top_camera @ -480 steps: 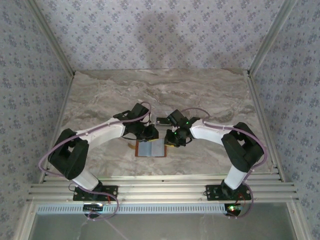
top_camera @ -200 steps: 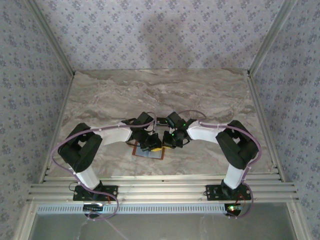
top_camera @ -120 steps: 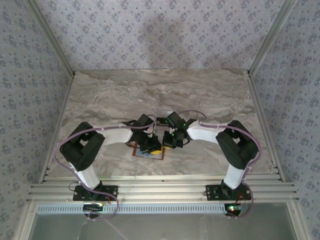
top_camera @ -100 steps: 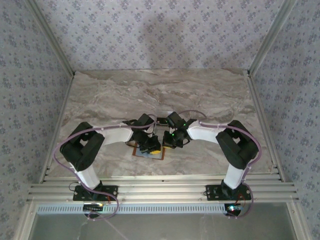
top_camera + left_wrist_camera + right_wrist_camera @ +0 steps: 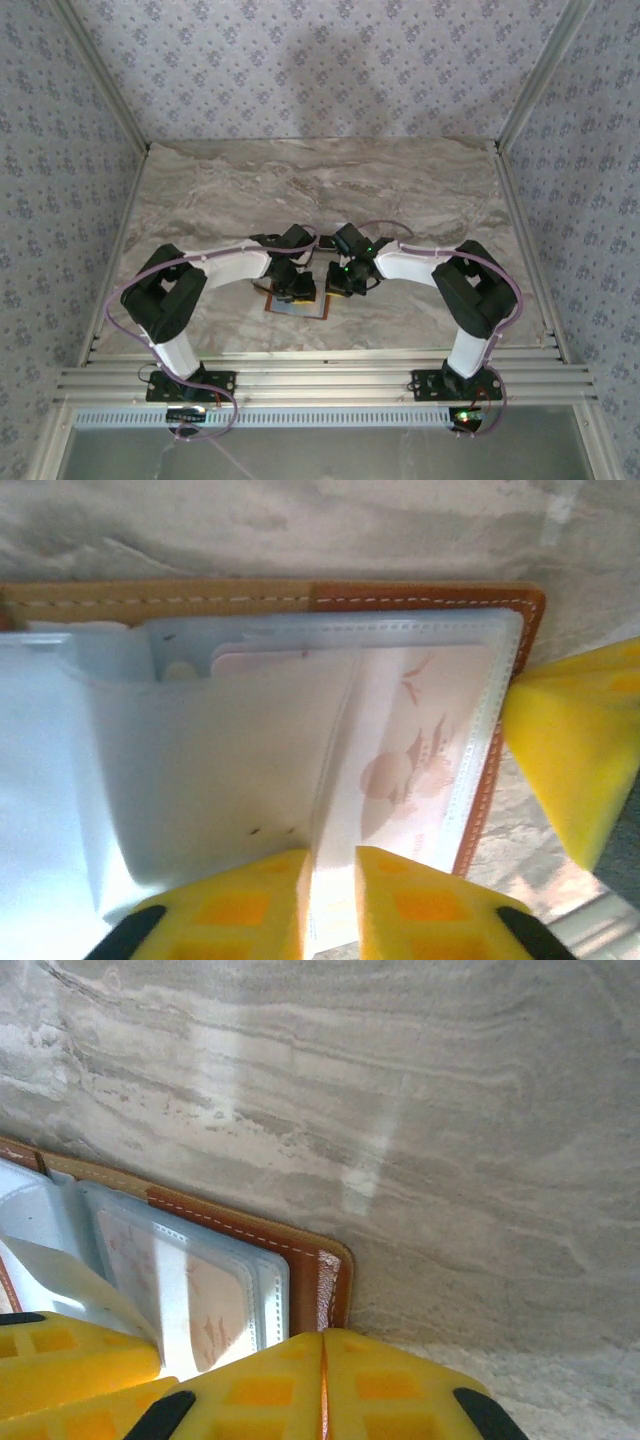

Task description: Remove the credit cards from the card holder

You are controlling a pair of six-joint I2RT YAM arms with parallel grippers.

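My left gripper (image 5: 332, 905) has bright yellow pads (image 5: 250, 905) with deeper orange square checks and black backs; my right gripper (image 5: 322, 1385) has the same yellow and black. The card holder (image 5: 300, 595) is orange-brown leather with a row of white stitching along its edge and a pale blue-grey lining. The clear sleeve (image 5: 220, 780) looks milky blue-white. The credit card (image 5: 420, 760) under it is whitish-pink, printed with faint red rounds and bird shapes. The table (image 5: 300, 180) is grey-beige marble with darker wavy veins. The walls (image 5: 320, 70) are pale blue-grey with small darker sprigs. My arms (image 5: 225, 265) are white with black joints and purple cables (image 5: 120, 300).
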